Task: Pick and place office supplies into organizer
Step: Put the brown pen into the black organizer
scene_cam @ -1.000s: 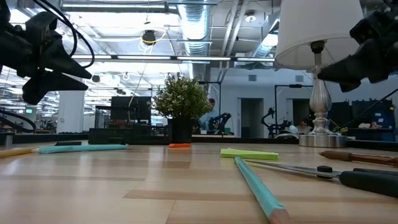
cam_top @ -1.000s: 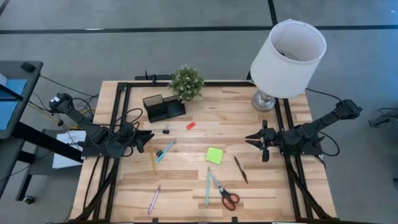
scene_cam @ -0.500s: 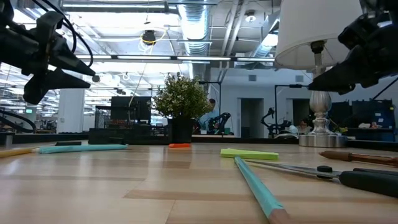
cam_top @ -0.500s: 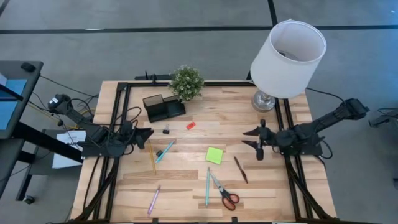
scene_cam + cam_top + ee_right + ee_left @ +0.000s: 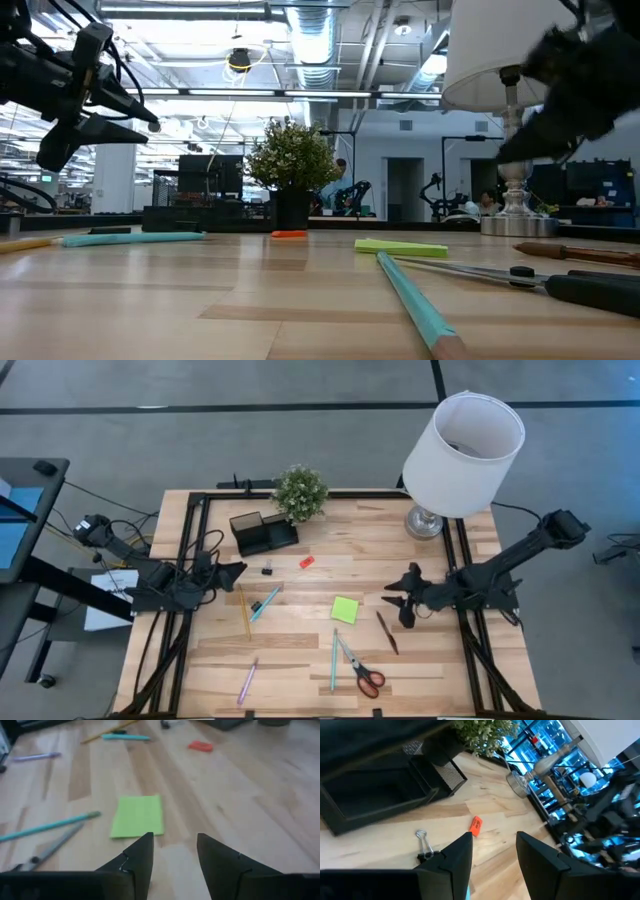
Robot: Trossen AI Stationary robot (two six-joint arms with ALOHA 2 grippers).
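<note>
The black organizer (image 5: 263, 532) stands at the far left of the table, next to the potted plant (image 5: 300, 492). Loose on the wood lie a lime-green sticky note (image 5: 345, 610), red-handled scissors (image 5: 365, 675), a brown pen (image 5: 387, 632), teal pens (image 5: 334, 658) (image 5: 265, 602), a yellow pencil (image 5: 244, 612), a pink pen (image 5: 247, 682), a small red piece (image 5: 307, 562) and a black clip (image 5: 268, 570). My left gripper (image 5: 237, 571) hovers open at the left edge, facing the clip (image 5: 423, 845). My right gripper (image 5: 397, 598) hovers open above the table, right of the sticky note (image 5: 138, 816).
A lamp with a white shade (image 5: 462, 450) stands on its metal base (image 5: 425, 520) at the far right corner. Black frame rails (image 5: 190, 560) run along the table's left and right sides. Bare wood lies between the sticky note and the lamp.
My right gripper has moved toward the table's left, out over the wood toward the sticky note and the brown pen, tipping downward, and its fingers have spread wider. My left gripper has stayed in place and rolled a little.
</note>
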